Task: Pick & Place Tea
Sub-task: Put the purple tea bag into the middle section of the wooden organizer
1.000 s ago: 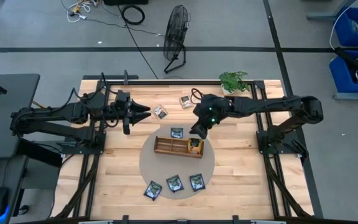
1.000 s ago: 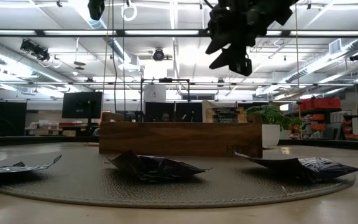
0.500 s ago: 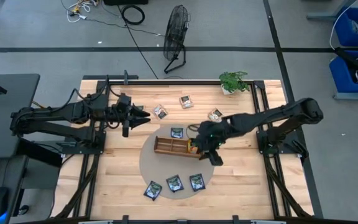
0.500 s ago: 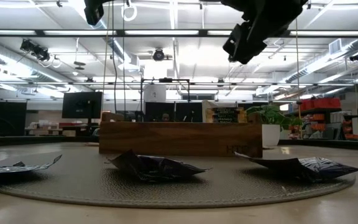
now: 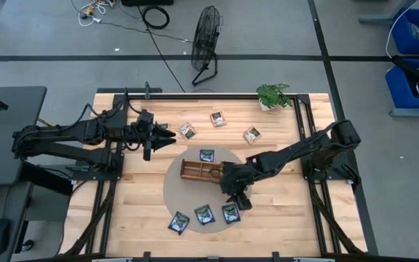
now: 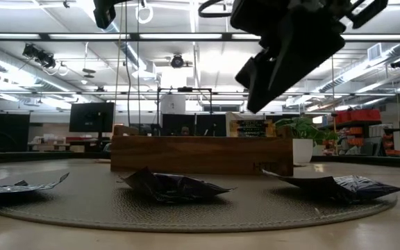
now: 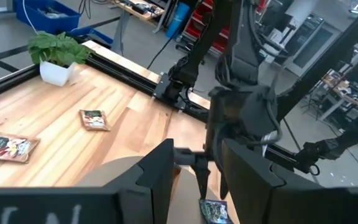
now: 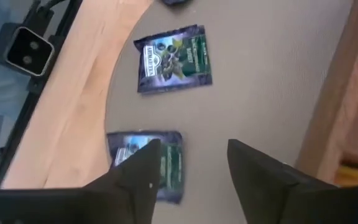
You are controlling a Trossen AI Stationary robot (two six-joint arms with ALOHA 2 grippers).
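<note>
I work over a pale wooden table (image 5: pixel 282 218) with a round grey mat (image 5: pixel 172 191) at its middle, workshop floor all around. My right gripper (image 5: pixel 240 198) hangs fingers wide and empty above the mat's front edge, just in front of the wooden tray (image 5: pixel 193 172), over a dark blue tea packet (image 5: pixel 230 212). The tray's right compartment holds an orange packet (image 5: pixel 226 170). My left gripper (image 5: pixel 164 136) waits behind the tray, fingers parted.

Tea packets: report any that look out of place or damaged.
None look damaged. Three white-and-brown packets lie scattered on the bare wood behind the round mat, away from the wooden tray. The right hand hovers open.
</note>
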